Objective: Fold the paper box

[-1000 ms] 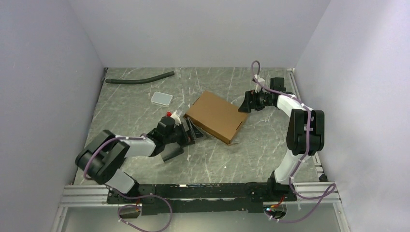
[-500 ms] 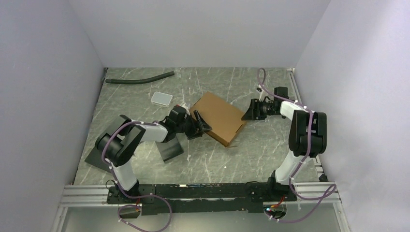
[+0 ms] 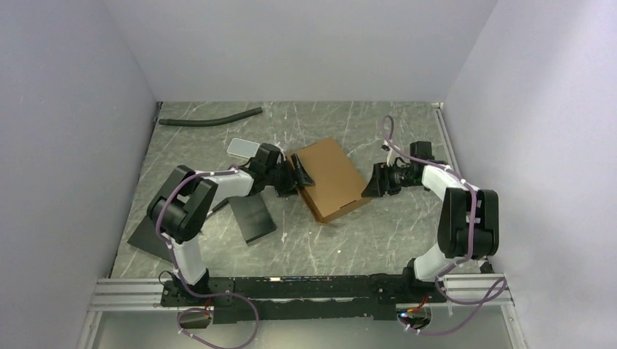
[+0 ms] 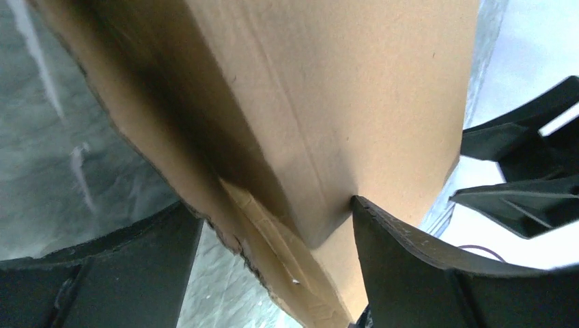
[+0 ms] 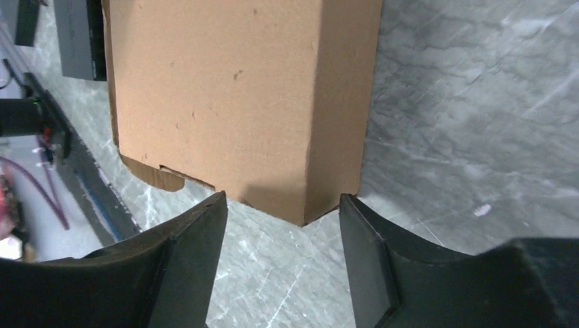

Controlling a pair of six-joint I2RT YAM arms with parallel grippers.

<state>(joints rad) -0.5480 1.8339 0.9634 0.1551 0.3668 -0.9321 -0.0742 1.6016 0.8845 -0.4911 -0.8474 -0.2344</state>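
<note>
Paper box [image 3: 331, 178] lay lid down at the middle of the counter [image 3: 393, 240], long axis running far to near, skewed slightly right. It sat between both tools. Left tool [image 3: 300, 177] straddled its left long edge, jaws wide, one finger touching the top face; grip unclear. Right tool [image 3: 371, 187] straddled the near-right corner, jaws part open, grip likewise unclear. Both arms low, forearms turned inward.

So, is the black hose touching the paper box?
No, the black hose lies far back on the left, clearly apart from the paper box.
</note>
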